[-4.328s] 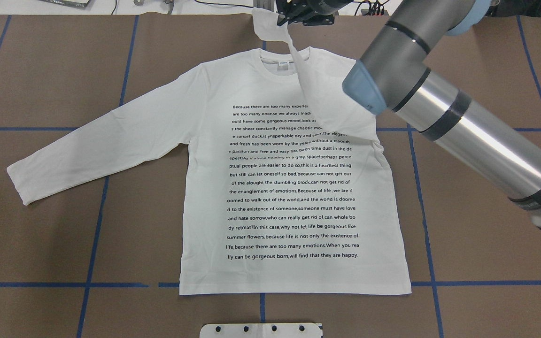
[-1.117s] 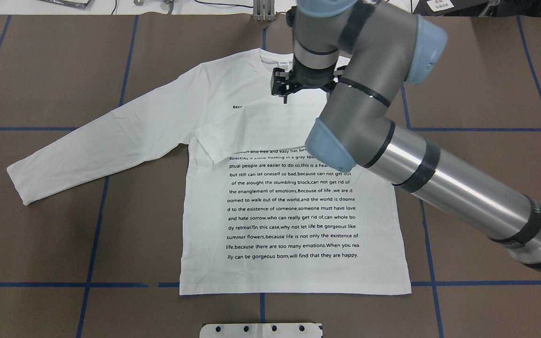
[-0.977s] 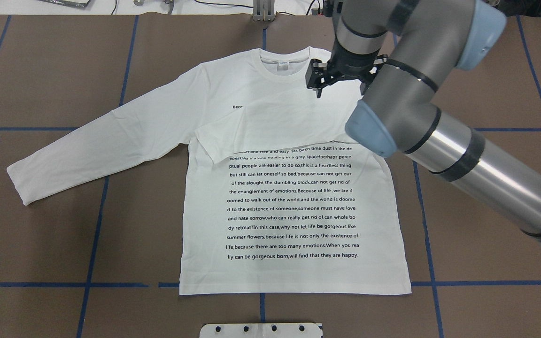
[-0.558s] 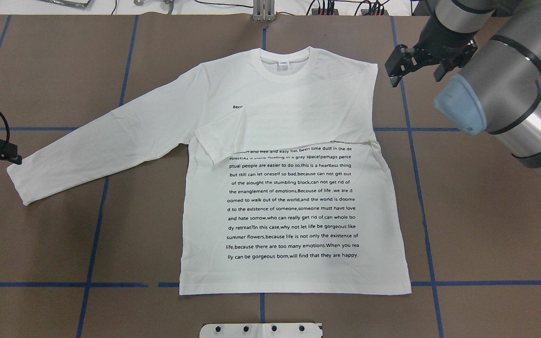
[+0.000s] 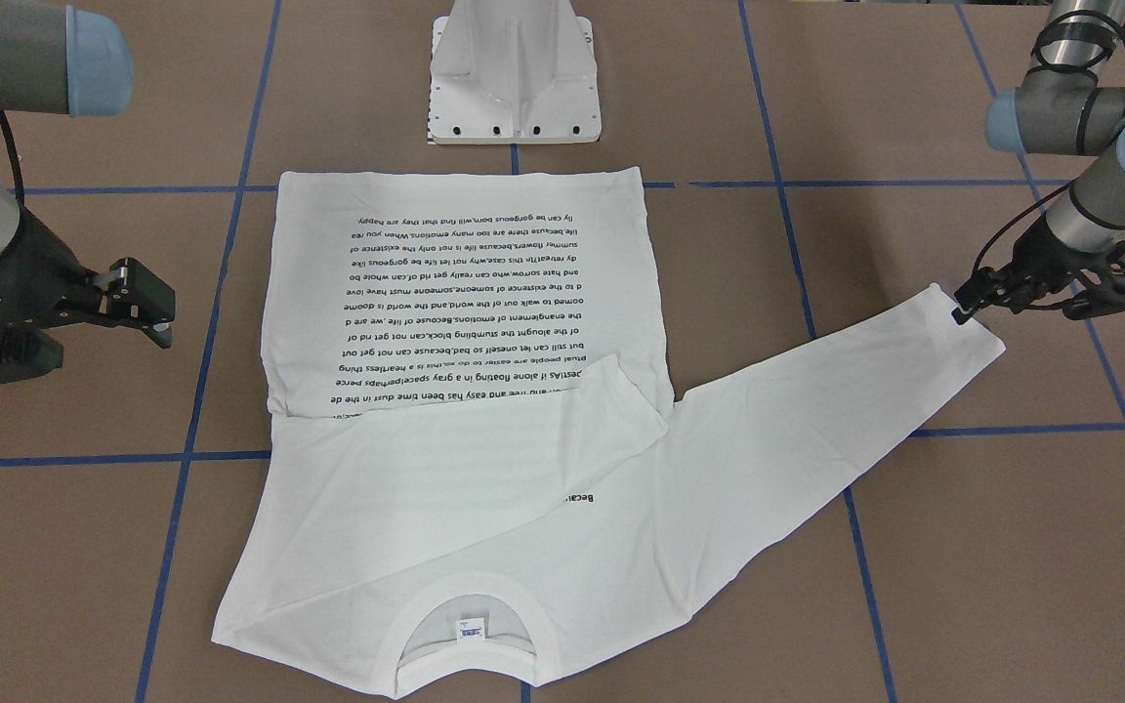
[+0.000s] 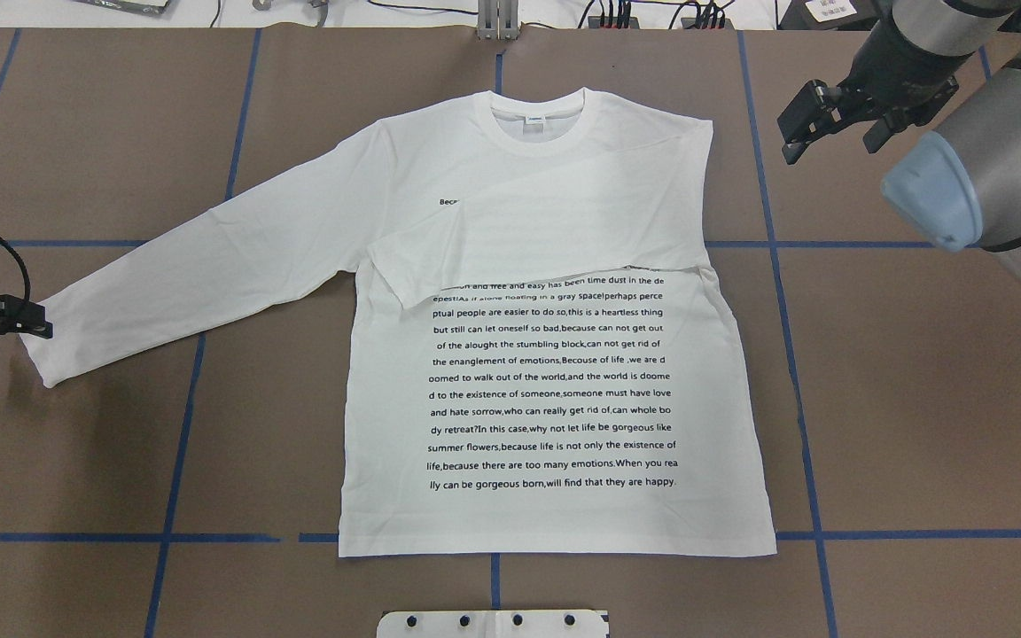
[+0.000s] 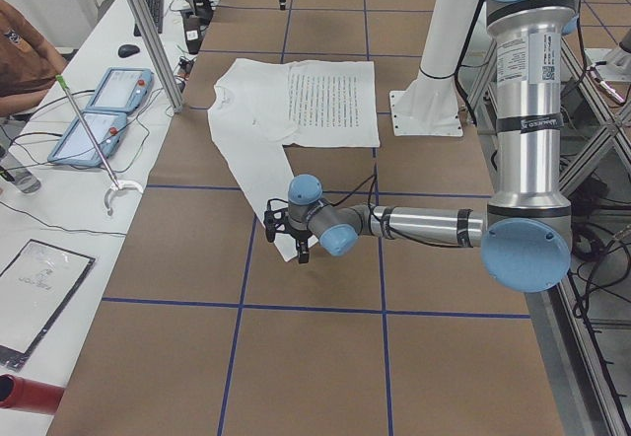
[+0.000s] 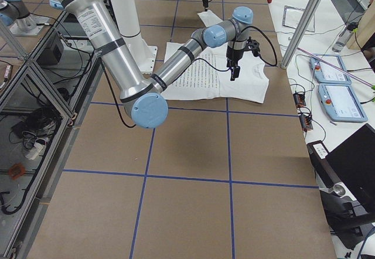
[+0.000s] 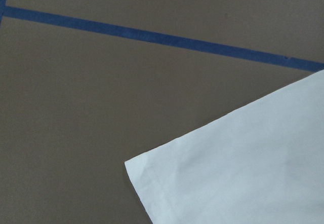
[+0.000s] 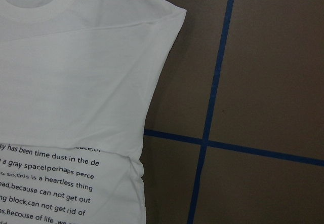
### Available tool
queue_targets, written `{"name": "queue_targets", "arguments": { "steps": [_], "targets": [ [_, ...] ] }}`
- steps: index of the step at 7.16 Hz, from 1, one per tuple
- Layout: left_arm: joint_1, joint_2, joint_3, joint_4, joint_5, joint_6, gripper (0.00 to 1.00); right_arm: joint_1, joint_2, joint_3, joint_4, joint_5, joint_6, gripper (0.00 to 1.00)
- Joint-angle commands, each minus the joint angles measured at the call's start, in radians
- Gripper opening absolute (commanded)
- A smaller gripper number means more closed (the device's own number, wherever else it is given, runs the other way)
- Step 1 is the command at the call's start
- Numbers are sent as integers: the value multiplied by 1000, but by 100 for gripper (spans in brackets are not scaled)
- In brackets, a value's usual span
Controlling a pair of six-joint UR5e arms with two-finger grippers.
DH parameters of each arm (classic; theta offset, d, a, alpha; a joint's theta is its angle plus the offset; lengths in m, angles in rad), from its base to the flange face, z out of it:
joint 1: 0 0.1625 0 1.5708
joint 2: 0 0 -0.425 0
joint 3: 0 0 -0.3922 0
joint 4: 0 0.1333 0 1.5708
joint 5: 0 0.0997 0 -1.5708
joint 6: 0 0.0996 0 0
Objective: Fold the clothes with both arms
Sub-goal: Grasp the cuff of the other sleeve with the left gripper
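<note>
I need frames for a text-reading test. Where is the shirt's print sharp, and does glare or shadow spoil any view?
Overhead exterior: print on the T-shirt sharp, evenly lit, no glare on cloth. Right wrist-mounted: sharp but cropped at the edge. Front-facing: legible, upside down. Left wrist-mounted: only the sleeve cuff, slightly soft. Side views: print too small.

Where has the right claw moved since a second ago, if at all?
Yes. The right claw has swung right, off the T-shirt, crossing the blue tape line beside its folded shoulder.

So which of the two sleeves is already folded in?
The sleeve on the robot's right: it lies across the shirt, hiding the top lines of print. The other sleeve stretches flat toward the left claw.
</note>
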Motion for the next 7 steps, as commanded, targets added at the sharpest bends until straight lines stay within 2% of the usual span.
{"name": "queue_targets", "arguments": {
  "steps": [1,2,4,6,7],
  "targets": [
    [30,-1,12,-24,13,-24,94,1,0,0,0,1,-1,100],
    [33,-1,12,-22,26,-24,93,1,-2,0,0,1,-1,100],
    [36,-2,10,-22,35,-24,82,1,0,0,0,1,-1,100],
    [38,-2,10,-22,39,-24,60,-1,1,0,0,-1,1,100],
    [39,-2,10,-22,39,-24,53,-1,1,-1,0,-1,1,100]
  ]
}}
